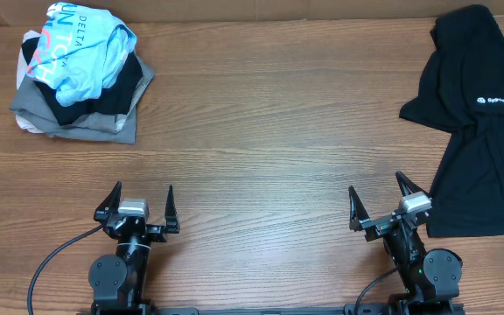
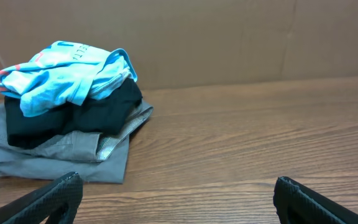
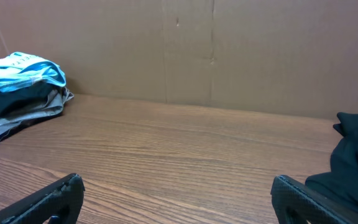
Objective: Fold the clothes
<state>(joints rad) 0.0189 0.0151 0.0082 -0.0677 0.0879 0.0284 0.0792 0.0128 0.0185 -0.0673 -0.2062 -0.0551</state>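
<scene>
The black short-sleeved shirt (image 1: 481, 131) lies crumpled along the table's right edge, its small white logo facing up. Part of it shows at the right of the right wrist view (image 3: 353, 158). My right gripper (image 1: 376, 196) is open and empty near the front edge, just left of the shirt's lower hem; its fingers (image 3: 178, 196) frame bare wood. My left gripper (image 1: 139, 199) is open and empty at the front left, far from the shirt, and its fingers (image 2: 178, 196) also frame bare wood.
A pile of clothes sits at the back left: a light blue shirt (image 1: 81, 48) with lettering on top, a black garment and a grey folded garment (image 1: 73, 121) beneath. It shows in the left wrist view (image 2: 67, 74). A cardboard wall (image 3: 185, 50) backs the wooden table (image 1: 269, 131).
</scene>
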